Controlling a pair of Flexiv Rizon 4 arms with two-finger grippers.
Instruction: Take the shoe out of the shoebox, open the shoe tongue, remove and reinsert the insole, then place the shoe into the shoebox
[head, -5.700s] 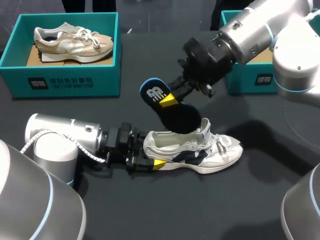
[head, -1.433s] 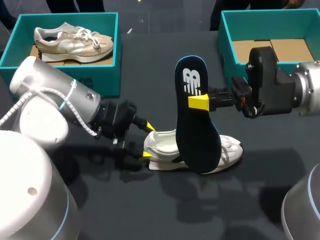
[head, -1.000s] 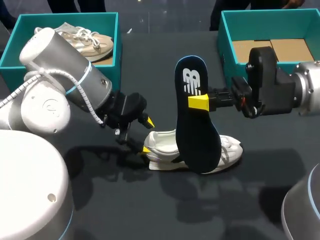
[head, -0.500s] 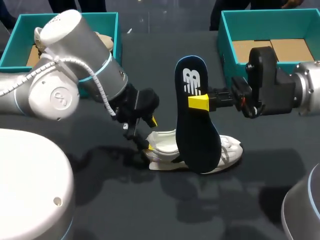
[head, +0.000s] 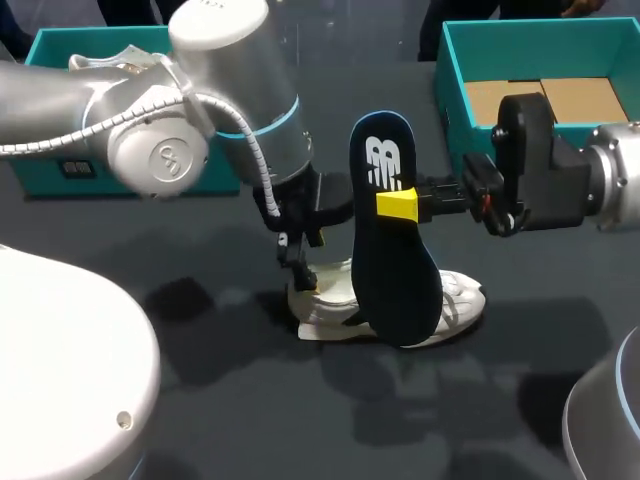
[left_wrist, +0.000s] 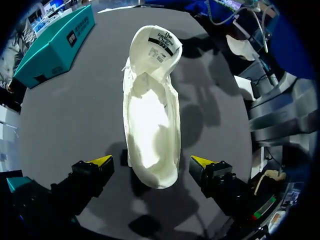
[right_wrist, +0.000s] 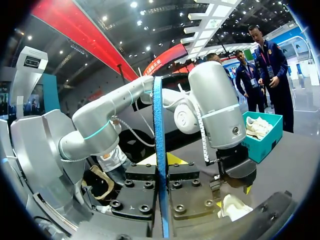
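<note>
left gripper (left_wrist: 151, 161) spread wide, yellow tips (left_wrist: 100, 161) either side of the heel of the white low-top sneaker (left_wrist: 150, 110), gripping nothing; right gripper (head: 400, 205) pinched on the dark blue foam insole (head: 392, 270), upright, toe end hanging below the jaws just over that shoe. risks shoving the unpinned sneaker along the black table (head: 230, 420) if fed in now. may also buckle against the raised tongue (left_wrist: 155, 45) or slip out of so narrow a pinch.

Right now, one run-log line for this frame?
step: insole out | right gripper: shut on insole, upright near shoe | left gripper: open, straddling heel, not touching | shoe: on table, tongue open
</note>
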